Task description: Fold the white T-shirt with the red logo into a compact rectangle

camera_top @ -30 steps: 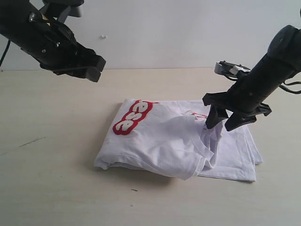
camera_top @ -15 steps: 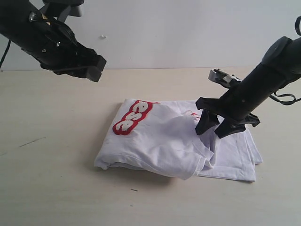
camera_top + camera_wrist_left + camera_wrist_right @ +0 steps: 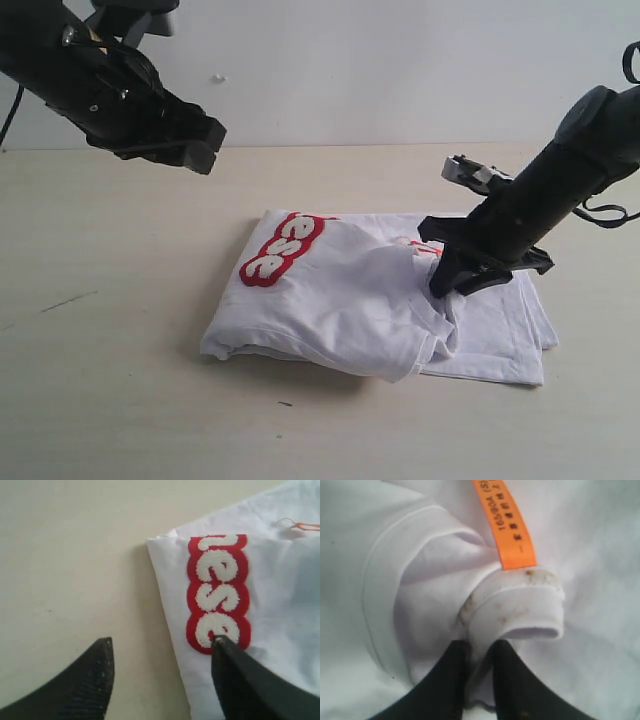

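Right gripper pinching the collar, left one just hanging up there

The white T-shirt lies half-folded mid-table, with the red logo face up toward the left of the exterior view. The right gripper is clamped on a ribbed collar fold just beside the orange neck tag. The left gripper hangs above the shirt's logo edge, jaws spread, holding nothing.

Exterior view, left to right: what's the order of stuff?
left gripper → red logo → right gripper, pinched on a fold of the white T-shirt. The shirt spans under both the logo and the right gripper, so it gets no slot of its own.
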